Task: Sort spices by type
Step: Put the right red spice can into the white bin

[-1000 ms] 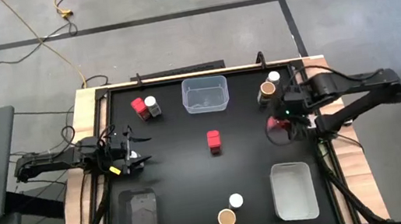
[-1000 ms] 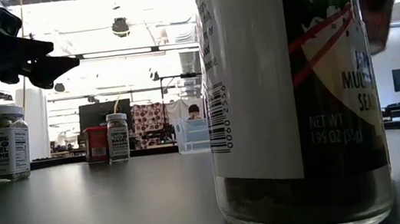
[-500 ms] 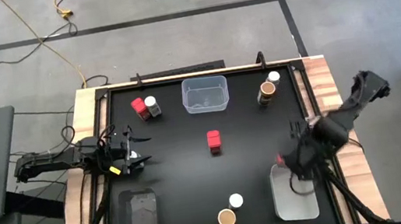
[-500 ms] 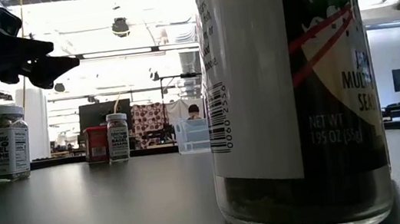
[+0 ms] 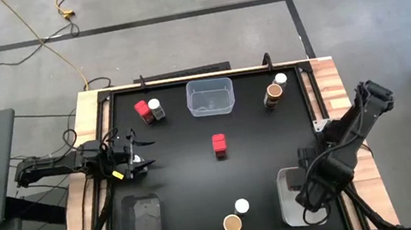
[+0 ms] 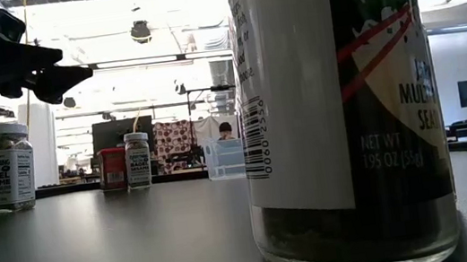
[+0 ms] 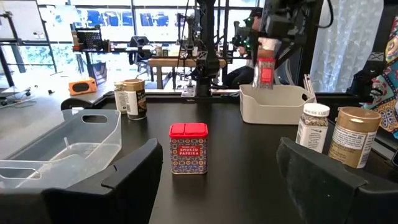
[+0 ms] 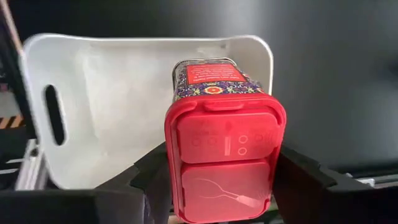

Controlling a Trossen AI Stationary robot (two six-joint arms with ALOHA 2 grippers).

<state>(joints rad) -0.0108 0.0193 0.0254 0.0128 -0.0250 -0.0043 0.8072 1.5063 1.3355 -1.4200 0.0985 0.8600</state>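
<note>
From above, the right gripper [image 5: 311, 194] hangs over the bin [image 5: 291, 209] at the table's front right corner; what it holds is hidden under the arm here. The left gripper [image 5: 137, 157] waits at the left edge, jaws spread wide and empty. A red box [image 5: 219, 145] stands alone mid-table. At the back left another red box [image 5: 142, 110] sits just beside a white-lid jar [image 5: 156, 109]. A clear bin [image 5: 210, 97] stands at the back centre, and to its right a tan-lid jar [image 5: 273, 94] touches a white-lid jar [image 5: 280, 81]. Near the front edge a white-lid jar [image 5: 241, 206] and a tan-lid jar [image 5: 232, 224] stand close together, left of the right bin. A third bin [image 5: 140, 223] lies at the front left.

At table level a big jar [image 6: 339, 108] fills the foreground. The left gripper [image 6: 22, 68] hovers at upper left above a sesame jar [image 6: 3, 168]. Farther off stand a red box [image 6: 113, 168] and a jar [image 6: 138, 160], touching.

The left wrist view shows open fingers [image 7: 134, 180] framing the central red box [image 7: 188, 147], well apart from it. Across the table the right gripper [image 7: 266, 46] holds a red box [image 7: 265, 67] above the bin [image 7: 277, 102].

In the right wrist view the jaws are clamped on the sides of a red box [image 8: 222, 158], lid toward the camera, directly above the white bin [image 8: 99, 118].
</note>
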